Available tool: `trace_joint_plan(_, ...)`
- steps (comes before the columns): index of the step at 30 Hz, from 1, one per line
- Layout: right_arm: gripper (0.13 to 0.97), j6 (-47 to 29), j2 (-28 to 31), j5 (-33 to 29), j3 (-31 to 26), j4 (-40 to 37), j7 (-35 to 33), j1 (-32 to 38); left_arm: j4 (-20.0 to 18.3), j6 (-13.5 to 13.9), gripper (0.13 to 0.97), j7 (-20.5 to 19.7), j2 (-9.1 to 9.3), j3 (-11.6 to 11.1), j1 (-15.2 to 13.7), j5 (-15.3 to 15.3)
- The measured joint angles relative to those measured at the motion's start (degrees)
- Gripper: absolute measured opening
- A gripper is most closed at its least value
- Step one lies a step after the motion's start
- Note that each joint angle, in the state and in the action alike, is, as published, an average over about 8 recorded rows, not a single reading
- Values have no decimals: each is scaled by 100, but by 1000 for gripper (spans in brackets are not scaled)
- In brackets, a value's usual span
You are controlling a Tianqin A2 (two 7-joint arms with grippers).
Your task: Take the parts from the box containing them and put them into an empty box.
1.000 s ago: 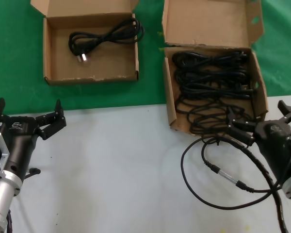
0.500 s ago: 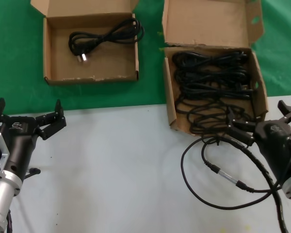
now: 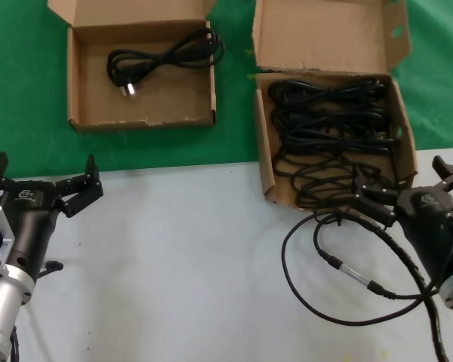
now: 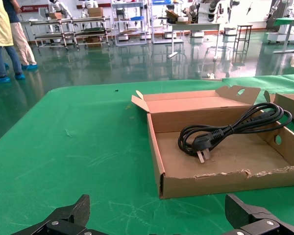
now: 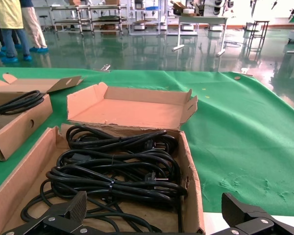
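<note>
Black cords [image 3: 328,128] fill the bigger box [image 3: 266,162]; right gripper [image 3: 408,185] hovers wide at its front edge, left gripper [image 3: 41,181] spread wide over the counter [image 3: 181,264].

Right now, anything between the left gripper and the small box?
Head view: only bare green cloth lies between the open left gripper and the small box.

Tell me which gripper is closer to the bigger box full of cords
Right. The right gripper hovers at the near edge of the bigger box; the left gripper sits far across the table, nearer the smaller box.
</note>
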Motion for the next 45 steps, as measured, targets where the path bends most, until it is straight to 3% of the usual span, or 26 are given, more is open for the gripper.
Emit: trace_joint_plan(45,966,0,0,0,0,0,0,0,0,0,966,0,0,0,0,0)
